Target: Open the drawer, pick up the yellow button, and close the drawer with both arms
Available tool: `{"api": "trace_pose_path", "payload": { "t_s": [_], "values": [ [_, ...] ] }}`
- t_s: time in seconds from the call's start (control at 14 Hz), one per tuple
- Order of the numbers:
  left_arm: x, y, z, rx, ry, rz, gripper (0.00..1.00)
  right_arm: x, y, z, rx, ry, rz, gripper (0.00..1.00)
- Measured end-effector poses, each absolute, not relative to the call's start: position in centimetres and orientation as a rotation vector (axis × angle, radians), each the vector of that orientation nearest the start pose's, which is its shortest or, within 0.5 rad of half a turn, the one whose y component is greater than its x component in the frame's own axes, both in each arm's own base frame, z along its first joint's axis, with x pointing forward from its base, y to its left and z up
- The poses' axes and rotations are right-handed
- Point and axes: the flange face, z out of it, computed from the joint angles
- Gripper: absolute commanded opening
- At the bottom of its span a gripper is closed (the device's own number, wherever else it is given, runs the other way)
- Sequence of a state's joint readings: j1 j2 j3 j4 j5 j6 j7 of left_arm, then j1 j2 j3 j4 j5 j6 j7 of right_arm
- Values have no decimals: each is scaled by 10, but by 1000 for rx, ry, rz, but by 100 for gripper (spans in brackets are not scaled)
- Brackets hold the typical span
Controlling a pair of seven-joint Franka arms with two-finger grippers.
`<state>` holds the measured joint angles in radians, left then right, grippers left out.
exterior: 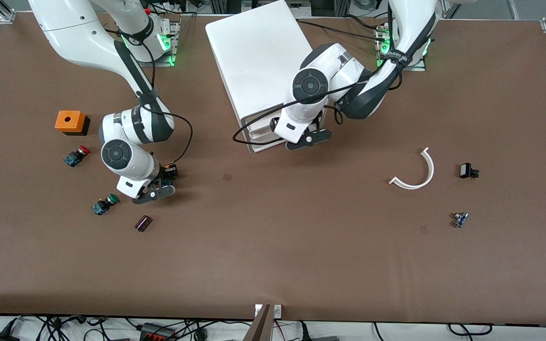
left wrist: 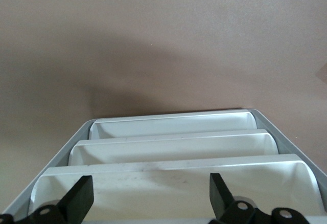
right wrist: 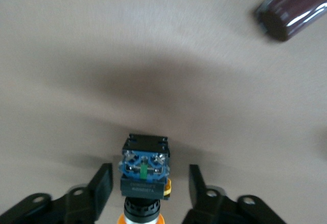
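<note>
Brown tabletop carries the button (right wrist: 144, 183), lying between the right gripper's (right wrist: 150, 187) parted fingers, untouched by either. Spread wide, the left gripper (left wrist: 150, 197) hovers at the cabinet's (exterior: 254, 61) top drawer (left wrist: 173, 180).

We hold our right tool (right wrist: 148, 191) low over the table toward the right arm's end, wrist bent downward, its two fingers (right wrist: 99, 188) parted with a gap on each side. Our left tool (left wrist: 150, 196) points downward from a sharply folded elbow, fingers (left wrist: 79, 198) spread wide apart, gripping nothing.
</note>
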<state>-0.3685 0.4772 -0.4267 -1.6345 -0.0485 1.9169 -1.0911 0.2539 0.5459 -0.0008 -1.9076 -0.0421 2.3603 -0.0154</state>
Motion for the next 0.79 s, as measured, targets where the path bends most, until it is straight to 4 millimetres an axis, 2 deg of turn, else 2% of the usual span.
{"api": "trace_pose_path", "payload": {
  "t_s": [0.14,0.36,0.57,0.79],
  "values": [
    [475,-449,351,-3074,-530,452,100,616,158,241,-3159,-389,130,100],
    [471,-451,350,-3069,-520,460,100,639,162,330,-3178,-280,129,100],
    [469,-451,350,-3064,-514,466,100,647,159,404,-3186,-245,131,100],
    [467,-452,352,-3059,-506,470,100,649,152,461,-3191,-220,108,100]
  ]
}}
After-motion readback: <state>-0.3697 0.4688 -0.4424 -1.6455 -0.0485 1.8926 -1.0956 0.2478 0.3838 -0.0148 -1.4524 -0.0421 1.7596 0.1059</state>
